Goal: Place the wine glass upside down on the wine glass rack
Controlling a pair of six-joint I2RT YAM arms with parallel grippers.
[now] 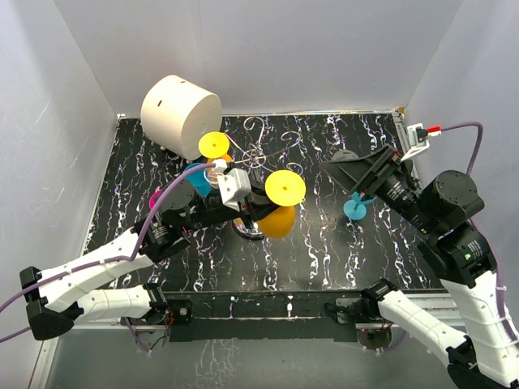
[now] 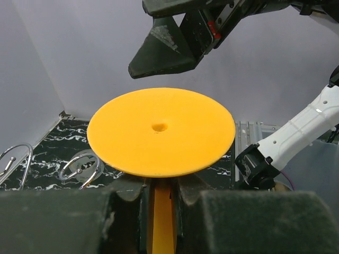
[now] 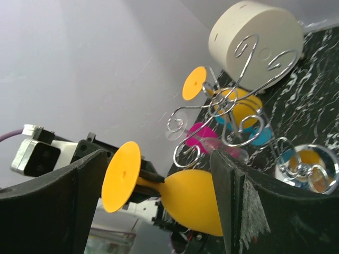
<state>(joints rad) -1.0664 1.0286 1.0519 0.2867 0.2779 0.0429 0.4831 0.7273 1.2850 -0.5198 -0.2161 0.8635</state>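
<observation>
Above mid-table, the yellow wine glass [image 1: 284,189] hangs foot-up just near of the wine glass rack [image 3: 235,106], its stem pinched by the left gripper [image 2: 161,206], apparently to hook onto a wire arm, while the right gripper [image 3: 159,169] moves in toward the glass, spread wide.

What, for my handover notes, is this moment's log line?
left gripper: shut on yellow wine glass stem, foot up | right gripper: open, empty | wine glass rack: held glass not yet on it
</observation>
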